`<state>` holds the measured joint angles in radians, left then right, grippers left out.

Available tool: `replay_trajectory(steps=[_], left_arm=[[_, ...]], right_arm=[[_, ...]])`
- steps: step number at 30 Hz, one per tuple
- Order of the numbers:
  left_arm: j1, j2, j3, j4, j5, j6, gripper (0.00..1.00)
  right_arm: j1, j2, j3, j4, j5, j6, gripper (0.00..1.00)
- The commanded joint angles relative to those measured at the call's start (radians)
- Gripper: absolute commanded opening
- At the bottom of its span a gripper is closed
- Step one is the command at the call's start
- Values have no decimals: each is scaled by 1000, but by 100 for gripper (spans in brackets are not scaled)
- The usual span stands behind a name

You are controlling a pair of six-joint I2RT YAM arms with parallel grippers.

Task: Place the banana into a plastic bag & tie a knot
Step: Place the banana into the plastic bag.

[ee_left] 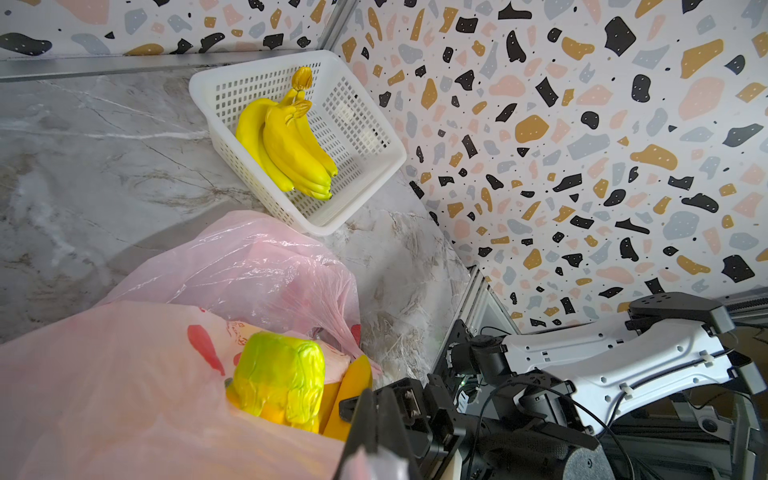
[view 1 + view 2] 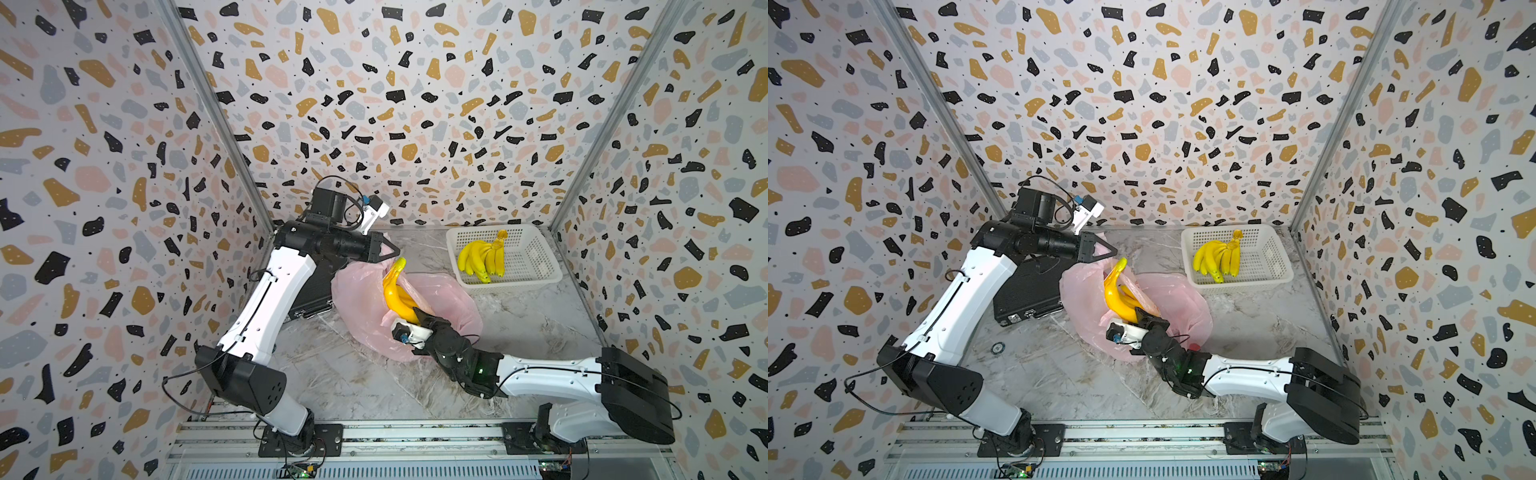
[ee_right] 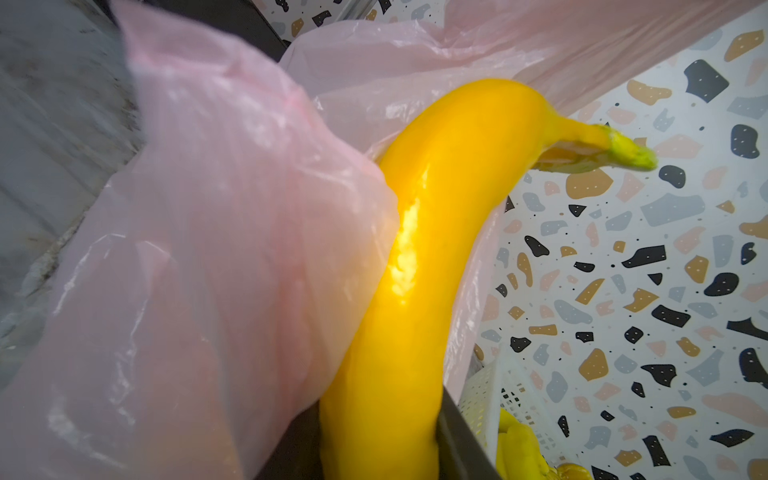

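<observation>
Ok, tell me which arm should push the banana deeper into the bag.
Right. The right gripper grips the banana, half inside the bag; the left gripper is shut on the bag's edge, holding it open.

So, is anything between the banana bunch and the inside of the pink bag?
Nothing foreign shows. The banana bunch, held by the right gripper, sits in the mouth of the pink plastic bag, which the left gripper holds up. Only the bag's loose fold lies against it.
</observation>
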<state>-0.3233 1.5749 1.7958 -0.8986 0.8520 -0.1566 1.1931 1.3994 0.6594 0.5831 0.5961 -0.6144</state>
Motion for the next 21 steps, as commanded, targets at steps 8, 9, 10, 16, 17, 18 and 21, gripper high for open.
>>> replay_trajectory(steps=[8,9,10,16,17,18,21], left_arm=[[2,-16,28,4,35,28,0],[2,-18,27,3,35,31,0],[2,-20,25,3,35,32,0],[6,-28,21,-3,30,36,0],[7,-28,23,-4,29,38,0],[8,-28,25,-7,28,38,0],[10,-29,29,-12,19,42,0]], right_arm=[[43,79,58,31,75,-120,0],[42,71,69,-13,53,-106,0],[43,66,85,-54,38,-90,0],[37,78,153,-231,9,-83,0],[37,88,155,-231,31,-104,0],[37,95,151,-215,50,-118,0],[45,94,116,-113,96,-171,0]])
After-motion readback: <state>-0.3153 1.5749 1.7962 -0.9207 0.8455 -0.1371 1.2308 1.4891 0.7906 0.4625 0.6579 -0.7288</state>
